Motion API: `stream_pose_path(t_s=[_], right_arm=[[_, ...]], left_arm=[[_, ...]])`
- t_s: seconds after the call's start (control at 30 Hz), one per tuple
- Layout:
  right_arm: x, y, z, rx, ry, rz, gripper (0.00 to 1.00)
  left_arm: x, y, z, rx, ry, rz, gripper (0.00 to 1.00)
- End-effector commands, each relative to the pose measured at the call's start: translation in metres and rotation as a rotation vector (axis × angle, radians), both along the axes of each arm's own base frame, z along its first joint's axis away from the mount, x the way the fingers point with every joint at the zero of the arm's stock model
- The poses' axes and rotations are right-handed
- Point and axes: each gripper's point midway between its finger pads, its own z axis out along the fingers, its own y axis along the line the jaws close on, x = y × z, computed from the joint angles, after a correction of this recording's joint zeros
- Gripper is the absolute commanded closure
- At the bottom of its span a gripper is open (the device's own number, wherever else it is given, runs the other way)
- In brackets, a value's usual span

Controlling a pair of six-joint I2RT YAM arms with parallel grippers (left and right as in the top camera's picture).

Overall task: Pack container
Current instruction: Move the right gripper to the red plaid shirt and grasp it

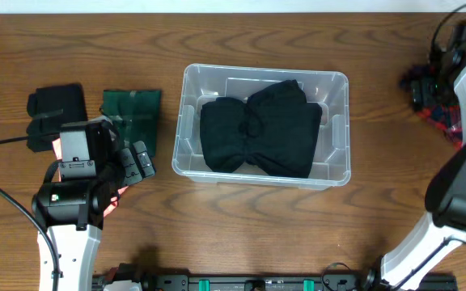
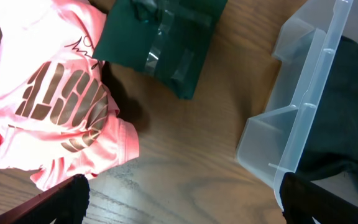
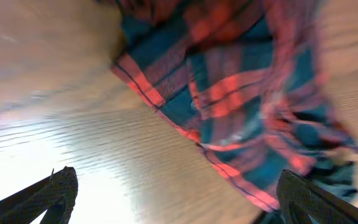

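Container (image 1: 336, 87): stands upright at the middle of the table (image 1: 241, 234). Inside it lies a black garment (image 1: 261, 129), covering most of the base.

Left of the container: a dark green packet (image 1: 132, 109), and beyond that a folded black item (image 1: 55, 105). A pink garment with metallic lettering (image 2: 61, 106) lies just in front of the green packet.

Left claw (image 2: 182, 200): jaws spread wide, nothing held, above bare table between the pink garment and the container's left wall.

Right claw (image 3: 182, 199): well to the right of the container, jaws spread wide, nothing held, close over a red and teal plaid cloth (image 3: 241, 93).
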Motion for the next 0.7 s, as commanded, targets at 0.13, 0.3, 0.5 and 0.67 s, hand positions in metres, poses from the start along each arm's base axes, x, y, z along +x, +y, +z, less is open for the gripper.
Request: stream_pose_path(t_s=[0.13, 0.3, 0.5, 0.67], right_arm=[[-0.013, -0.044, -0.067, -0.039, 0.117, -0.059, 0.01], [-0.013, -0.07, -0.089, -0.129, 0.167, -0.027, 0.01], [-0.019, -0.086, -0.118, -0.12, 0.187, -0.05, 0.36], [-0.014, -0.08, -0.121, -0.079, 0.162, -0.039, 0.84]], left_arm=[[0.0, 0.001, 0.006, -0.004, -0.008, 0.013, 0.02], [0.0, 0.001, 0.006, -0.004, -0.008, 0.013, 0.02], [0.0, 0.001, 0.006, -0.004, -0.008, 0.013, 0.02], [0.001, 0.001, 0.006, -0.004, -0.008, 0.013, 0.02]])
